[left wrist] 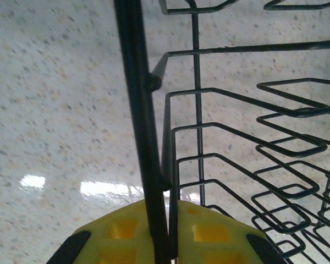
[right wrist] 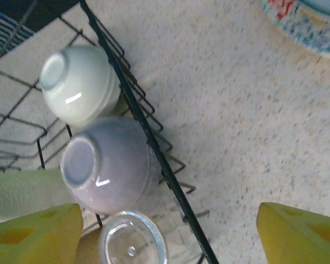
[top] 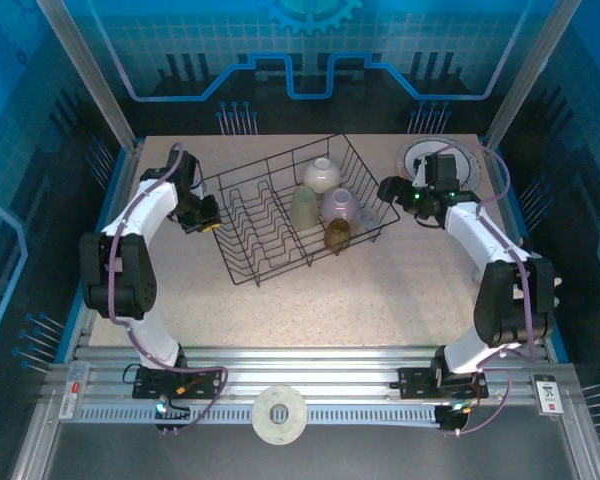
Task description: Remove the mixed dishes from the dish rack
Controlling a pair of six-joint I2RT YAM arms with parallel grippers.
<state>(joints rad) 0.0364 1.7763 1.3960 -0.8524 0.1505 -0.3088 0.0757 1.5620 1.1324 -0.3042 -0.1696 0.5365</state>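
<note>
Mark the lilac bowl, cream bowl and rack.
lilac bowl (right wrist: 118,165): right wrist view, side wall.
cream bowl (right wrist: 85,88): right wrist view, side wall.
rack (left wrist: 135,55): left wrist view, thick edge wire.

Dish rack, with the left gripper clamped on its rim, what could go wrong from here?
1. The left gripper is shut on the rim wire of the dish rack; any pull could drag or tip it and shift the cream bowl.
2. The open right gripper straddles the rim above the lavender bowl; descending, a finger may strike the wire or knock that bowl.
</note>
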